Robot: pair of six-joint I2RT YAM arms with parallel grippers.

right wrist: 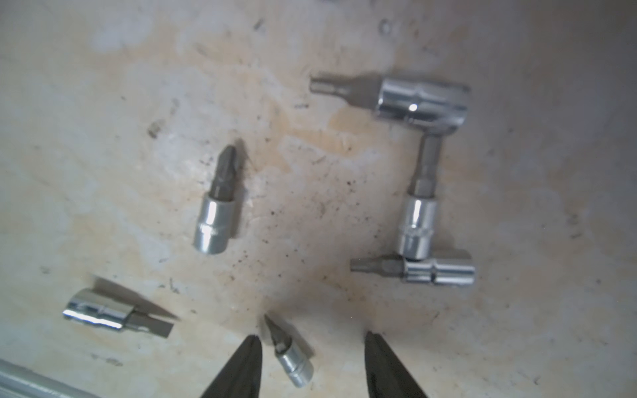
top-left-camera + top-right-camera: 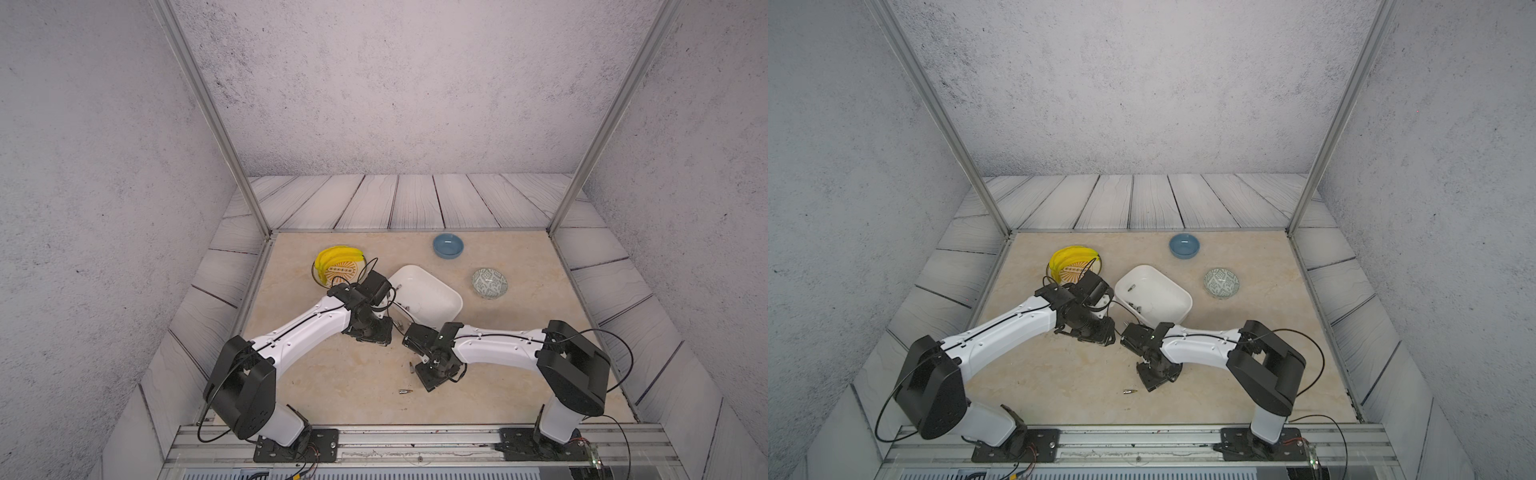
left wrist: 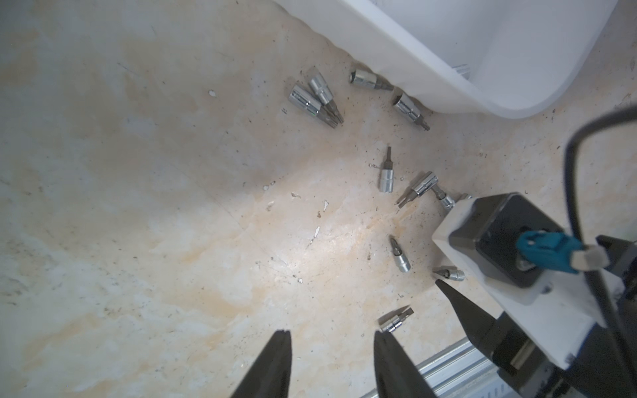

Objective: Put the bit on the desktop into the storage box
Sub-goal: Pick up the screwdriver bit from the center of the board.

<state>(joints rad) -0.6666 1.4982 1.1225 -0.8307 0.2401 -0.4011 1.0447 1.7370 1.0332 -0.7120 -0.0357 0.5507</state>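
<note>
The white storage box [image 2: 432, 293] sits on the desktop [image 2: 332, 374]. A silver bit [image 2: 1131, 287] lies inside the box already. Many more bits are out on the desktop, all on the side of the box that faces the robot. A few shiny bits rest right by its wall, and the others lie farther off.

The right gripper [image 1: 312, 335] is down low on that same side, away from the box. Its two black fingers stand apart, and a small pointy bit [image 1: 293, 361] lies flat on the desktop between them. One finger is just beside this bit and the other has a gap, so nothing is pinched.

The left gripper [image 3: 331, 333] hangs near a corner of the box. Its fingers stand apart too — only bare desktop shows between them. A flat-tipped bit [image 3: 396, 318] lies farthest from the box.

A blue bowl [image 2: 448, 245] stands behind the box and a patterned bowl [image 2: 489, 283] stands off to one side — both apart from it.
</note>
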